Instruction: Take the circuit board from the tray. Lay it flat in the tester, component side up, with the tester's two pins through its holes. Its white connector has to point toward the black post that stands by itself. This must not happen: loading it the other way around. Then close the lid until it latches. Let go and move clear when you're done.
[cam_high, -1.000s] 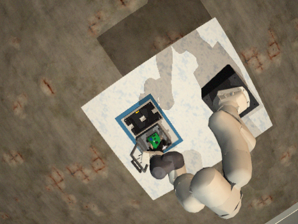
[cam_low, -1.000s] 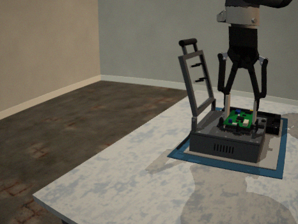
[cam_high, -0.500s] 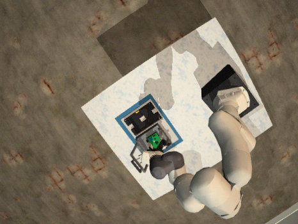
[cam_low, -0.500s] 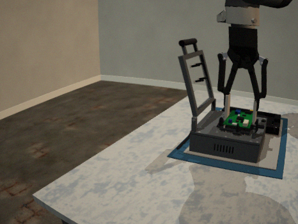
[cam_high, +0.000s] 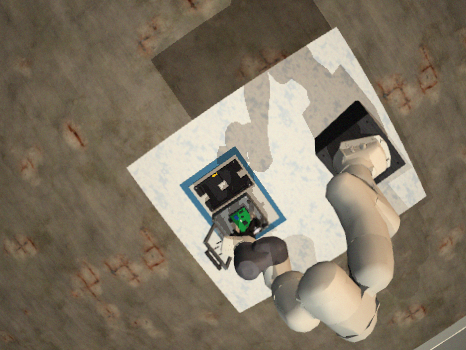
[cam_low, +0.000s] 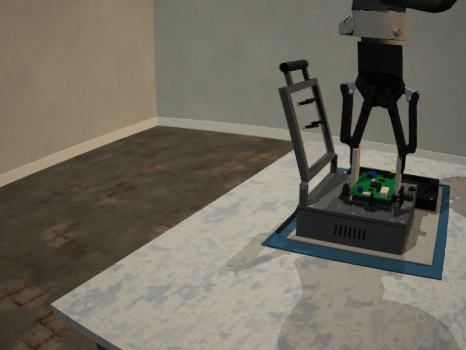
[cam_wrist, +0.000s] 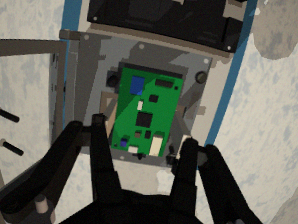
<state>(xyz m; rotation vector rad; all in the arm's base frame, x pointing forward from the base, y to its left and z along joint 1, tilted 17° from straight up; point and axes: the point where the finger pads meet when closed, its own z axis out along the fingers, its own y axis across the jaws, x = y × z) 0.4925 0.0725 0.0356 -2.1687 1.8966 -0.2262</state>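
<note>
The green circuit board (cam_low: 372, 187) lies component side up in the top recess of the dark grey tester (cam_low: 355, 220). In the wrist view the board (cam_wrist: 147, 112) has its white connector (cam_wrist: 156, 145) at the end nearest my fingers. My gripper (cam_low: 376, 175) hangs straight down over the tester, its two fingers against the board's opposite long edges, shut on it. The tester's lid (cam_low: 307, 125) stands open, nearly upright, at the left. I cannot tell whether the pins pass through the board's holes.
Tester and tray (cam_high: 222, 182) sit on a blue-edged mat (cam_high: 232, 192) on the white table. The open lid frame (cam_high: 215, 247) sticks out past the mat. My arm (cam_high: 350, 240) arcs over the table's near edge from its base (cam_high: 360, 145).
</note>
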